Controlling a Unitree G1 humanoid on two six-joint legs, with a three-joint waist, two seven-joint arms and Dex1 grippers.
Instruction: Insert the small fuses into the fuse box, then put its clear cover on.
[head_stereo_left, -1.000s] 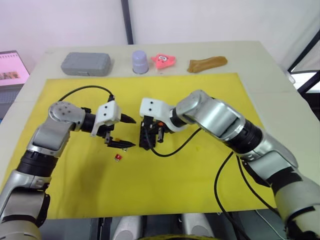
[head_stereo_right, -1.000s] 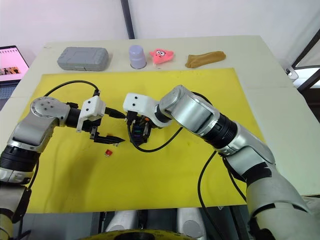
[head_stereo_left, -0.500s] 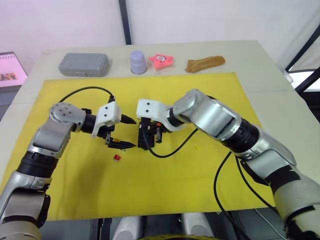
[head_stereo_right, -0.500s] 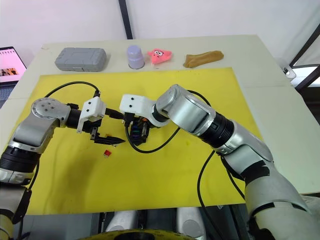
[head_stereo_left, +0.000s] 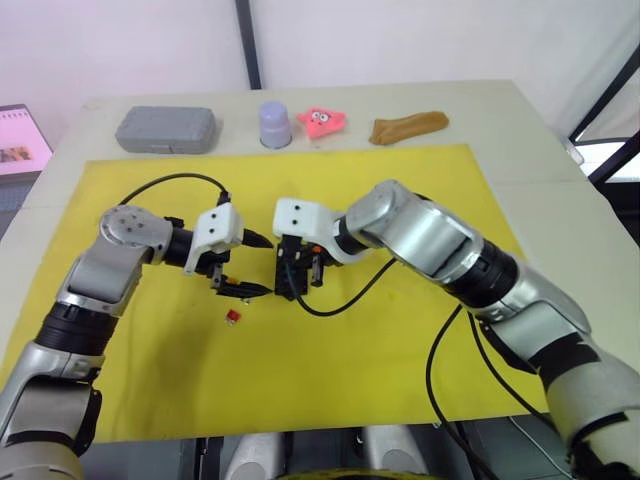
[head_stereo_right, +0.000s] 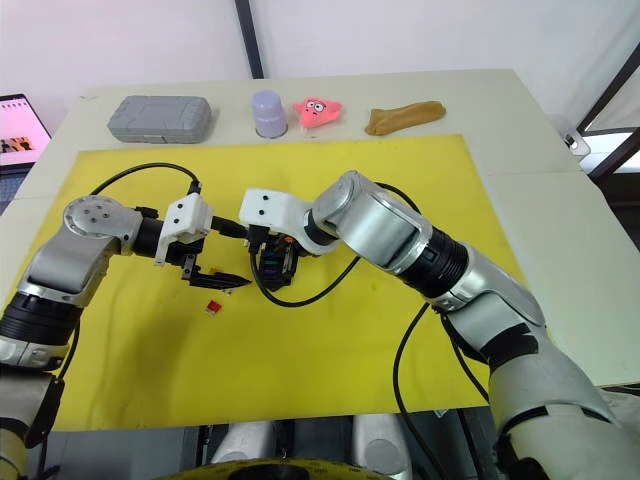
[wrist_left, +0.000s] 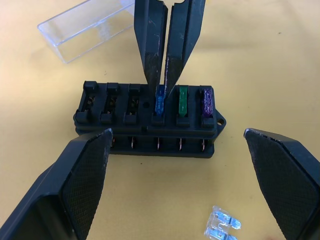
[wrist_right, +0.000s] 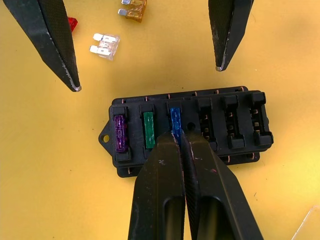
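Observation:
The black fuse box (wrist_left: 100, 116) lies on the yellow mat between my two grippers. Purple (wrist_left: 206, 101), green (wrist_left: 183, 102) and blue (wrist_left: 159, 104) fuses sit side by side in one of its rows; the other slots are empty. My right gripper (wrist_right: 177, 136) is shut on the top of the blue fuse (wrist_right: 174, 119), which stands in its slot. My left gripper (head_stereo_left: 262, 265) is open, its fingers straddling the box's side without touching it. A pale grey fuse (wrist_right: 104, 44), an orange fuse (wrist_right: 133, 10) and a red fuse (head_stereo_left: 234, 316) lie loose on the mat. The clear cover (wrist_left: 87, 27) rests just beyond the box.
Beyond the yellow mat (head_stereo_left: 400, 370), along the table's far edge, stand a grey case (head_stereo_left: 166, 128), a lavender cup (head_stereo_left: 277, 123), a pink toy (head_stereo_left: 325, 121) and a brown object (head_stereo_left: 408, 126). A laptop screen (head_stereo_left: 20, 135) sits far left. Black cables loop from both wrists.
Both grippers hold their places over the fuse box; only the head view has shifted slightly.

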